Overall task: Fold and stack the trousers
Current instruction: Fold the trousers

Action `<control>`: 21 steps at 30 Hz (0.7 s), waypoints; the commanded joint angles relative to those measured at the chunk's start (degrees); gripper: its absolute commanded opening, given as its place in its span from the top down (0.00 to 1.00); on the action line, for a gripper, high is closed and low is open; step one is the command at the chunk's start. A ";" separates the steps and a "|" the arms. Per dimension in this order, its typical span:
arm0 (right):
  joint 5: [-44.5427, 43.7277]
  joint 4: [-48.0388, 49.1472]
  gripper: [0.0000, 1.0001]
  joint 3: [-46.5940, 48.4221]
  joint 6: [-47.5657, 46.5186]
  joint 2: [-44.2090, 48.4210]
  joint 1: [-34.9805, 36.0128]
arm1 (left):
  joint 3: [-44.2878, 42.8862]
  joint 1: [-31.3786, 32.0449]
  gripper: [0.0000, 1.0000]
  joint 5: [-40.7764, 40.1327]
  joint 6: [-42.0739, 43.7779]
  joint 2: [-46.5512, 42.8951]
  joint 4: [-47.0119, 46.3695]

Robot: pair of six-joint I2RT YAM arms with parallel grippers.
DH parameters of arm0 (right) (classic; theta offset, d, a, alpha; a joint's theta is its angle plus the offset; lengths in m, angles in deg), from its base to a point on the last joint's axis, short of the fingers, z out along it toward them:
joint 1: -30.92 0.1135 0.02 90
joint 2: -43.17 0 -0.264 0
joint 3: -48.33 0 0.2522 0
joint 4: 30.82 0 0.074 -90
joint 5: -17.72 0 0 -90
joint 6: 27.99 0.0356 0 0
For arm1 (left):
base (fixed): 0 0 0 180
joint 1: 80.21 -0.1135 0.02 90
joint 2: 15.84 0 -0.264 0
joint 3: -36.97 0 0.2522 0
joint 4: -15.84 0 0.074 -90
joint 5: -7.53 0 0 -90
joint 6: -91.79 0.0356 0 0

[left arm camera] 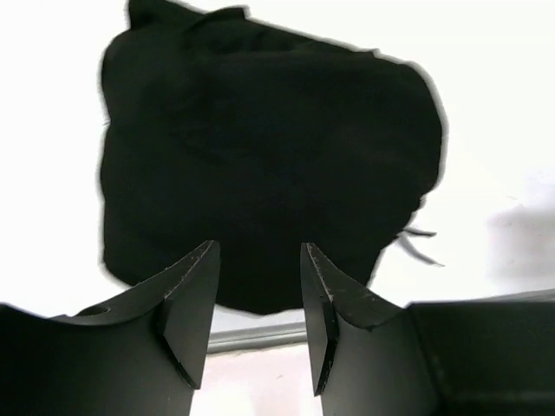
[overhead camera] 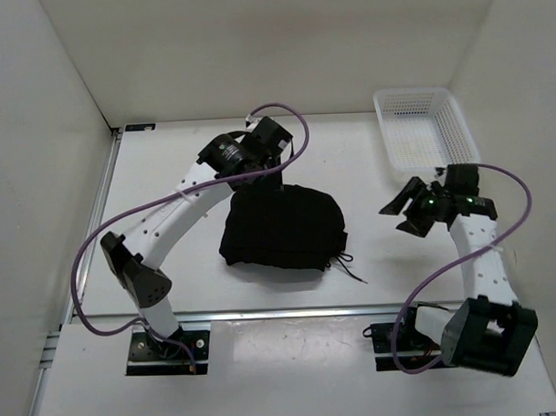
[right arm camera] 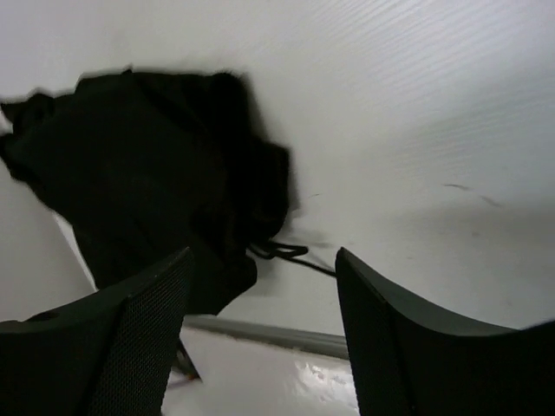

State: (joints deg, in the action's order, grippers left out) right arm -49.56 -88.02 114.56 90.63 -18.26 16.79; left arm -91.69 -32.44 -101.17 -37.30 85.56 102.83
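Note:
The trousers [overhead camera: 283, 228] lie as a folded black bundle in the middle of the table, with the thin drawstring [overhead camera: 348, 265] trailing out at the bundle's near right corner. My left gripper [overhead camera: 259, 177] hangs over the bundle's far edge, partly open, with nothing between its fingers. In the left wrist view the trousers [left arm camera: 260, 156] lie beyond the left gripper [left arm camera: 259, 246]. My right gripper [overhead camera: 402, 215] is open and stands to the right of the bundle, apart from it. The right wrist view shows the trousers [right arm camera: 147, 173] and drawstring [right arm camera: 286, 253] past the right gripper [right arm camera: 263, 253].
A white mesh basket [overhead camera: 426, 130] stands at the back right corner. White walls close the table on the left, back and right. A metal rail [overhead camera: 282, 311] runs along the near edge, in front of the arm bases.

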 commanded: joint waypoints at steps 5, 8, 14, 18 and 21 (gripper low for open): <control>1.22 5.64 0.09 8.77 -4.19 -15.55 22.53 | 8.28 -1.97 0.47 -0.37 0.24 -5.95 0.16; -1.36 7.75 0.18 11.51 -4.19 -22.30 25.55 | 8.89 -2.77 0.47 -0.90 -0.28 -8.32 0.16; -2.50 10.21 0.31 13.54 -4.19 -30.93 30.55 | 8.89 -4.61 0.46 -0.90 -0.28 -9.56 0.16; -4.09 10.74 0.41 15.38 -3.66 -33.40 32.50 | 8.89 -4.61 0.46 -0.90 -0.28 -9.56 0.16; -5.22 10.75 0.60 16.00 -3.66 -34.37 33.91 | 8.89 -4.61 0.46 -0.90 -0.28 -9.56 0.16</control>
State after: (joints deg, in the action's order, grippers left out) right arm -53.03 -78.69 127.70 87.02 -52.85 49.79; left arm -82.44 -37.18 -101.50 -37.24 78.74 103.20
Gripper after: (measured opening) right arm 0.444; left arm 0.541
